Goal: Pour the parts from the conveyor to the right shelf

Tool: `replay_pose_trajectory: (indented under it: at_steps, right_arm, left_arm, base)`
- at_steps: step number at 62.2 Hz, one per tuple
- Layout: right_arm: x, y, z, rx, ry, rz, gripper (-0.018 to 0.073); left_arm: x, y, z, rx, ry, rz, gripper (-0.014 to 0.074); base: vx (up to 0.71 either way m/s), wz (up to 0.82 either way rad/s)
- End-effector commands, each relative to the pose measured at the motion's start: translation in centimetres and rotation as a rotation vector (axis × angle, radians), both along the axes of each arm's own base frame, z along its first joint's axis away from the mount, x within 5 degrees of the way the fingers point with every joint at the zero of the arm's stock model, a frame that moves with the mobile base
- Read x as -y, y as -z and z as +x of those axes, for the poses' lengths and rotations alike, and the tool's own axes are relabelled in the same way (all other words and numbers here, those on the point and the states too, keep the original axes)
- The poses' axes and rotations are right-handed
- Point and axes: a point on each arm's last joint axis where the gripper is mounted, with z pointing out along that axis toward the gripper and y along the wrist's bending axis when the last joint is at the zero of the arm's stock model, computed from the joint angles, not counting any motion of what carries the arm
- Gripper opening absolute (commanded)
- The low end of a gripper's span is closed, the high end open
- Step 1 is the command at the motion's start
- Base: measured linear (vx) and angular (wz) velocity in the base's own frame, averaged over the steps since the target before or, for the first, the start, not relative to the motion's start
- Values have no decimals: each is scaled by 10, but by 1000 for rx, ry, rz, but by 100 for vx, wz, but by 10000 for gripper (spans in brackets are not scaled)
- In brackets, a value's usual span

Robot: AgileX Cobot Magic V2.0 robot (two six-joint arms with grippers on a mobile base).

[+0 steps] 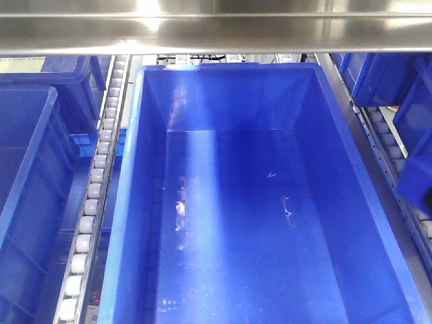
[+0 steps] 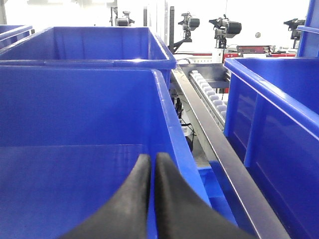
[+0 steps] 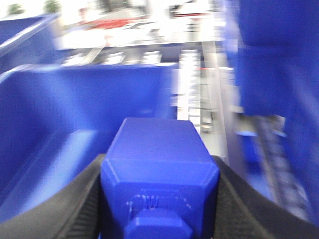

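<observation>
Blue part clamped in right gripper beside bin; left gripper clenched.

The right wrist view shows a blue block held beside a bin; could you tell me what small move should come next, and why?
Probably keep the right end effector shut and carry the blue block over the bin. It is clamped between the black fingers, with a blue bin right ahead and below. The large bin in the front view holds nothing, so the block has not yet been delivered there.

A factory or warehouse floor: steel roller-rail shelving, large blue bins, camera rigs behind.
</observation>
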Motion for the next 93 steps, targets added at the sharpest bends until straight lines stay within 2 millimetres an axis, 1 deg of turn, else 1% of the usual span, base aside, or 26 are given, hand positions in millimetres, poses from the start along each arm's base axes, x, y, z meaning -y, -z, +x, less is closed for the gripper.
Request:
replay_pose_trajectory:
  at_steps: [1, 8, 12, 16, 23, 25, 32, 36, 40, 45, 54, 62, 69, 76, 82, 88, 93]
  right_arm:
    - [-3, -21, 8, 79, -17, -31, 1]
    - [-12, -31, 24, 0, -71, -18, 4]
    - [-20, -35, 36, -46, -114, -3, 7]
    - [-32, -39, 48, -75, -174, -32, 8]
    - [-57, -33, 67, -136, -286, -89, 10]
    - [-66, -30, 74, -160, -315, -95, 11]
    - [-87, -19, 96, -213, -344, -88, 13]
    - [-93, -14, 109, -235, -318, -45, 15]
    - [-99, -4, 124, -274, -280, 7, 16]
    - [-106, 7, 142, -302, -248, 33, 19]
    - [-123, 27, 174, -382, -239, 12, 29]
    - [-138, 45, 197, -480, -259, -15, 50]
    - [-151, 59, 215, -565, -288, -46, 110]
    - [-160, 64, 226, -630, -318, -57, 198]
    - [-165, 66, 231, -662, -332, -60, 293]
    - [-166, 66, 233, -658, -323, -50, 393]
    - [-165, 66, 234, -647, -320, -51, 451]
  left_arm:
    - [0, 3, 0, 54, 1, -10, -6]
    - [0, 3, 0, 54, 1, -10, -6]
    - [0, 3, 0, 54, 1, -10, -6]
    - [0, 3, 0, 54, 1, -10, -6]
    - [0, 3, 0, 54, 1, -10, -6]
    - [0, 3, 0, 54, 1, -10, -6]
    - [0, 3, 0, 54, 1, -10, -6]
    - [0, 3, 0, 54, 1, -10, -6]
    - [0, 3, 0, 54, 1, -10, -6]
    - [0, 3, 0, 54, 1, -10, -6]
    - [0, 3, 0, 54, 1, -10, -6]
    - [0, 3, 0, 54, 1, -10, -6]
    - [0, 3, 0, 54, 1, -10, -6]
    - [0, 3, 0, 54, 1, -10, -6]
    - [0, 3, 0, 54, 1, -10, -6]
    - [0, 3, 0, 54, 1, -10, -6]
    - [0, 3, 0, 54, 1, -10, -6]
  base:
    - [0, 0]
    - [0, 0]
    - [0, 0]
    - [0, 0]
    - [0, 0]
    - [0, 0]
    - [0, 0]
    - [0, 0]
    - [0, 0]
    - [0, 0]
    - [0, 0]
    - [0, 0]
    - [0, 0]
    - [0, 0]
    - [0, 0]
    - [0, 0]
    - [0, 0]
